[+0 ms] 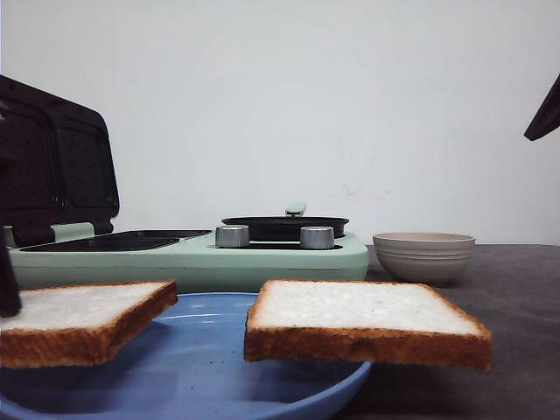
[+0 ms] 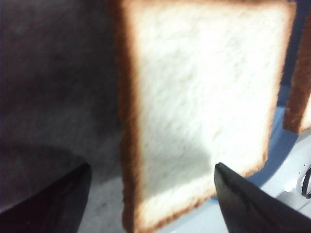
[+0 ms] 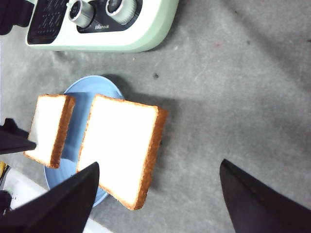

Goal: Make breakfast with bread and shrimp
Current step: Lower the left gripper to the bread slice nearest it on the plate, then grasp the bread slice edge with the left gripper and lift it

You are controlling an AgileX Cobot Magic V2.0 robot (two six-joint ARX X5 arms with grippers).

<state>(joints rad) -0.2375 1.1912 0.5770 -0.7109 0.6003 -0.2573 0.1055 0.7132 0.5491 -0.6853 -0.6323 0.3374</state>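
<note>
Two slices of bread lie side by side on a blue plate (image 1: 201, 367), both overhanging its rim: a left slice (image 1: 83, 306) and a right slice (image 1: 359, 308). My left gripper (image 2: 152, 167) hovers open over the left slice (image 2: 199, 87), one finger above its top and the other out past its edge, neither touching it. My right gripper (image 3: 159, 165) is open above the table beside the right slice (image 3: 121, 145) and holds nothing. One of its fingers (image 1: 544, 114) shows at the upper right of the front view. The shrimp is out of view.
A mint-green breakfast maker (image 1: 192, 254) stands behind the plate, its dark lid (image 1: 57, 166) raised at the left. A black pan (image 1: 284, 227) sits on it, with two silver knobs in front. A beige ribbed bowl (image 1: 424, 254) stands to its right, its inside hidden.
</note>
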